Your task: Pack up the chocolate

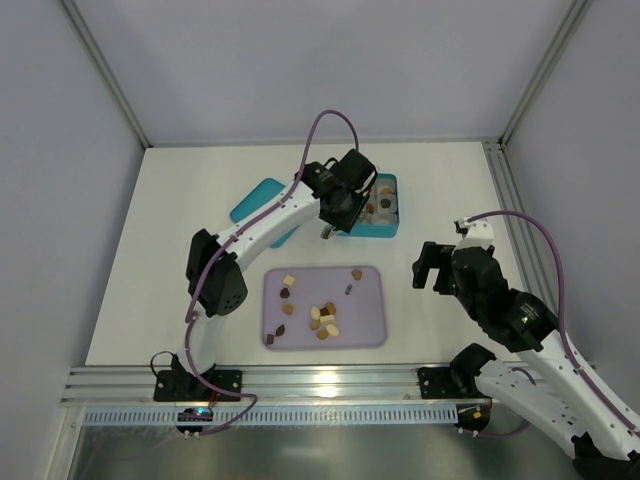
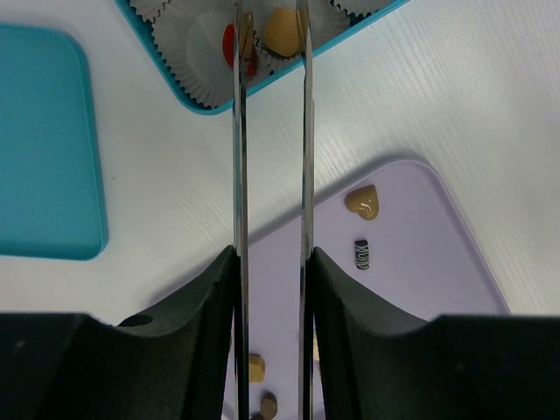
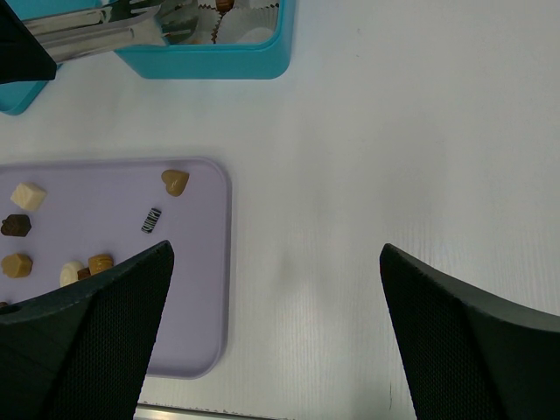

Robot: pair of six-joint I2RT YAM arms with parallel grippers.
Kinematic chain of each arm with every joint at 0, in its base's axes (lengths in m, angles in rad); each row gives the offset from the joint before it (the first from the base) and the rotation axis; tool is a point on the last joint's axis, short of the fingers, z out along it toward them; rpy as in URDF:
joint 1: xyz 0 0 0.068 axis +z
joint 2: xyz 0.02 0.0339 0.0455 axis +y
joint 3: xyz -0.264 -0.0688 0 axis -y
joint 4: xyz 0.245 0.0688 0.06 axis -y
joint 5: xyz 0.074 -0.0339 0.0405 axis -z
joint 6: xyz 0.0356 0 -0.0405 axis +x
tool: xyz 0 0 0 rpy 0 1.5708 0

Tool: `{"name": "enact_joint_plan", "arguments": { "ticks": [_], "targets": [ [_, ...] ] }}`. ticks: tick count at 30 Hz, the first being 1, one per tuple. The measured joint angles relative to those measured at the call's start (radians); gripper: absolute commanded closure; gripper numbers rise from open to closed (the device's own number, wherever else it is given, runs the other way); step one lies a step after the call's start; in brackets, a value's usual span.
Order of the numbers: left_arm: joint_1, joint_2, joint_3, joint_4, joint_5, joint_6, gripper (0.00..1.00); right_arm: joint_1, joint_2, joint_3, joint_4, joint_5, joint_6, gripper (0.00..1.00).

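I list: few chocolate pieces [image 1: 384, 189] packed in the teal box [image 1: 375, 232], about a dozen left on the lilac tray [image 1: 362, 322]; left claw [image 2: 272, 26] barely parted, hold unclear; right claw [image 3: 276, 254] wide, empty.

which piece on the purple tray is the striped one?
The small black-and-white striped piece, lying beside the tan heart near the far right corner of the purple tray. Every other piece on it is plain brown, tan or cream.

The white worktop [image 1: 170, 250] carries a lilac tray [image 1: 365, 315] near the front, a teal box [image 1: 375, 231] behind it, and a teal lid [image 1: 258, 203] left of the box.
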Motion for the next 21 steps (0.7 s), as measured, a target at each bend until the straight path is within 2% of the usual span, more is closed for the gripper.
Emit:
{"name": "enact_joint_plan", "arguments": {
  "ticks": [9, 21],
  "targets": [
    [0.000, -0.026, 0.000, 0.006, 0.000, 0.002, 0.61, 0.000, 0.000, 0.000, 0.000, 0.000, 0.000, 0.00],
    [0.000, -0.174, -0.044, 0.010, 0.018, -0.002, 0.61, 0.000, 0.000, 0.000, 0.000, 0.000, 0.000, 0.00]
  ]
}}
